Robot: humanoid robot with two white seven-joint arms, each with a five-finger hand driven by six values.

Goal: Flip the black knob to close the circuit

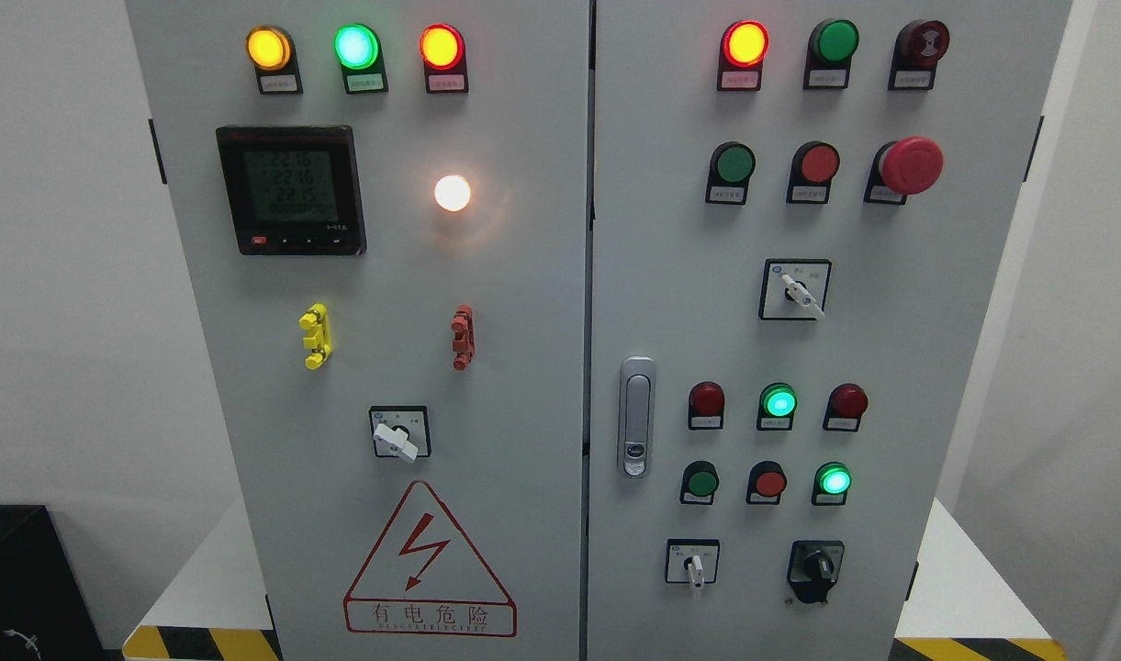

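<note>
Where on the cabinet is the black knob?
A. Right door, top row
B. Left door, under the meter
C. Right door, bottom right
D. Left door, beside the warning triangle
C: the black knob sits at the bottom right of the right door, right of a white-handled switch; no hand is in view.

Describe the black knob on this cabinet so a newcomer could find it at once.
Start at the grey electrical cabinet's right-hand door and drop to its bottom row, below the small round green and red buttons. The black rotary knob sits at the right of that row, beside a white-handled selector switch. It is the only all-black knob; the other selectors have white handles.
</note>
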